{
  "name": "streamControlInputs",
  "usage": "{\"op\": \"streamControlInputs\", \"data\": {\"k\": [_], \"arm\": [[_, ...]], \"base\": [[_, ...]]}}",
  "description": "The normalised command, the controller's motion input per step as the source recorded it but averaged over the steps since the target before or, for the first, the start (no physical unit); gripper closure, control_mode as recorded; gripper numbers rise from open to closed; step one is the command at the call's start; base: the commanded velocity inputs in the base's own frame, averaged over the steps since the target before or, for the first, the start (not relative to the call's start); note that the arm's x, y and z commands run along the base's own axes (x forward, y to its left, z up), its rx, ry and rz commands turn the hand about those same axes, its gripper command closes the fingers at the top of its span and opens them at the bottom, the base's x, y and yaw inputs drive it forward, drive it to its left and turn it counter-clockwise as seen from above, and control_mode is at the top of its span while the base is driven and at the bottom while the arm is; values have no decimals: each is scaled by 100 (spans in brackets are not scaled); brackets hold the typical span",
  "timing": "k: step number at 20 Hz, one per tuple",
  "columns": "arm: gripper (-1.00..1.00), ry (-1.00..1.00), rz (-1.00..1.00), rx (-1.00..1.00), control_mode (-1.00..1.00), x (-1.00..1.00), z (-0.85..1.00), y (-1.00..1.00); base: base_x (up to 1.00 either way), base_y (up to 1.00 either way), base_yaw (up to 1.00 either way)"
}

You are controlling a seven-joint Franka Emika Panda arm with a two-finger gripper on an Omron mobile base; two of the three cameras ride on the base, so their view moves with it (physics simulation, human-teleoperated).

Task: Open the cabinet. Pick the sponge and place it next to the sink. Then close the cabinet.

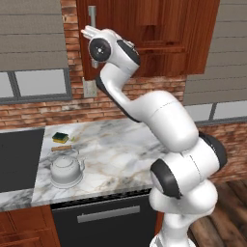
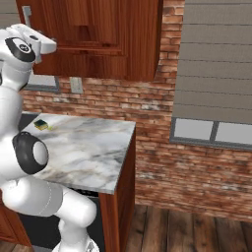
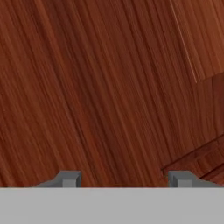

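**Cabinet door, last stage: sponge already set down**

While the sponge (image 1: pixel 60 137) lies on the marble tabletop (image 1: pixel 120 154), well below the gripper and just beside the dark sink (image 1: pixel 19 159), the last item on the list, closing the cabinet, appears to be done.

- **Done, by the look of it:** sponge out of the cabinet and placed next to the sink, yellow body with green layer up, resting flat near the tabletop's back edge.
- **Also done:** closing the cabinet. The door is shut; in the left base view the door panel lies flush with the cabinet, with no shelf edge showing.
- **Gripper (image 3: pixel 124 178):** raised against the cabinet front, wood grain close ahead in the hand view. Two finger tips stand apart with bare wood between them and nothing visibly held; whether they are closing or set cannot be told.
- **Handle (image 1: pixel 91 21):** long silver bar, just beside the hand at the door's edge, partly hidden by the wrist.
- **Kettle (image 1: pixel 66 169):** grey, on the tabletop far below the gripper, in front of the sponge, near the front edge.
- **Wall plate (image 1: pixel 89 88):** on the brick below the gripper, clear of the arm.

**Room to move:** open air lies below and behind the gripper, between the cabinet's underside and the tabletop. Tight spots are the door face directly ahead and the handle alongside. The arm's elbow hangs over the tabletop's right half, well apart from sponge and kettle.
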Motion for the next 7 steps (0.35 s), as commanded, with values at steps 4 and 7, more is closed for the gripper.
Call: {"op": "streamControlInputs", "data": {"k": [4,7], "arm": [[-100,4,0,0,-100,31,0,-8],[-100,0,0,0,-100,0,0,0]], "base": [[0,0,0],[0,0,0]]}}
